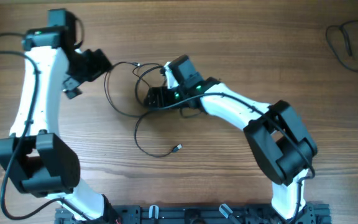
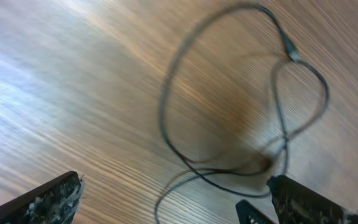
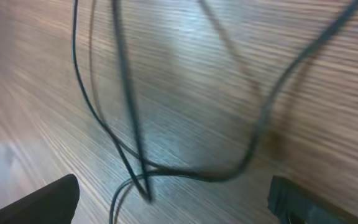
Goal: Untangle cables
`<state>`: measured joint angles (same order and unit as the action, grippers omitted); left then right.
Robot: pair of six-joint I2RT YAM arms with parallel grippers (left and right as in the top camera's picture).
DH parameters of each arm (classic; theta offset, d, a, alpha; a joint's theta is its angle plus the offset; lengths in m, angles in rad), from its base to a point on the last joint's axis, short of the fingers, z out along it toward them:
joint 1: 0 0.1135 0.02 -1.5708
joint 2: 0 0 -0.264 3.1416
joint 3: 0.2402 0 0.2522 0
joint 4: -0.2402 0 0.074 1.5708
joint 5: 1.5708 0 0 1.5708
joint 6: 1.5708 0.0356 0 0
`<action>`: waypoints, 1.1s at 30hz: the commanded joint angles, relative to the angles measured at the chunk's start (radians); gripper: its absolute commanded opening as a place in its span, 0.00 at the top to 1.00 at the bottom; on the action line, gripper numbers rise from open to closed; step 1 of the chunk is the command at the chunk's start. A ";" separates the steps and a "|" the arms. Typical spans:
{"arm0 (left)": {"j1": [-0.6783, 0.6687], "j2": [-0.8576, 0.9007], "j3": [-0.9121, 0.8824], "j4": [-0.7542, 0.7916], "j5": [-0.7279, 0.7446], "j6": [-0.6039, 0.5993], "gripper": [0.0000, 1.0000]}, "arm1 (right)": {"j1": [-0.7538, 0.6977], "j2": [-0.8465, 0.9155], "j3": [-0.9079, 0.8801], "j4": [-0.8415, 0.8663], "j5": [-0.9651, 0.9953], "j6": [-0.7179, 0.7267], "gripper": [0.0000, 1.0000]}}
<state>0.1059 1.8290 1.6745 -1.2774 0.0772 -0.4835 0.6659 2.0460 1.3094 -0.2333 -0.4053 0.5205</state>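
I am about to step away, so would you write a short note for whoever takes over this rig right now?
Grippers: the left gripper is open, nothing gripped, over a cable loop. The right gripper is open, nothing gripped, low over crossing strands.
Things: the cables lie looped and crossed mid-table between both grippers. One plug end lies free nearer the base. A separate cord lies at the far right corner.
Done: that cord appears separated.
Left: grip the middle strands and pull them apart.
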 commanded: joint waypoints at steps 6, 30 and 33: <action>0.086 0.004 0.002 -0.006 0.018 0.008 0.00 | 0.088 0.064 -0.008 0.030 0.473 0.082 0.10; 0.087 0.004 0.002 -0.006 0.018 0.008 0.00 | -0.209 -0.463 0.086 0.134 0.600 -0.646 0.96; 0.087 0.004 0.002 -0.006 0.018 0.008 0.00 | -0.310 -0.516 0.086 0.166 0.600 -0.819 0.96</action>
<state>0.1894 1.8290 1.6745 -1.2831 0.0803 -0.4835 0.4377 1.5837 1.3941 -0.0753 0.1501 -0.0307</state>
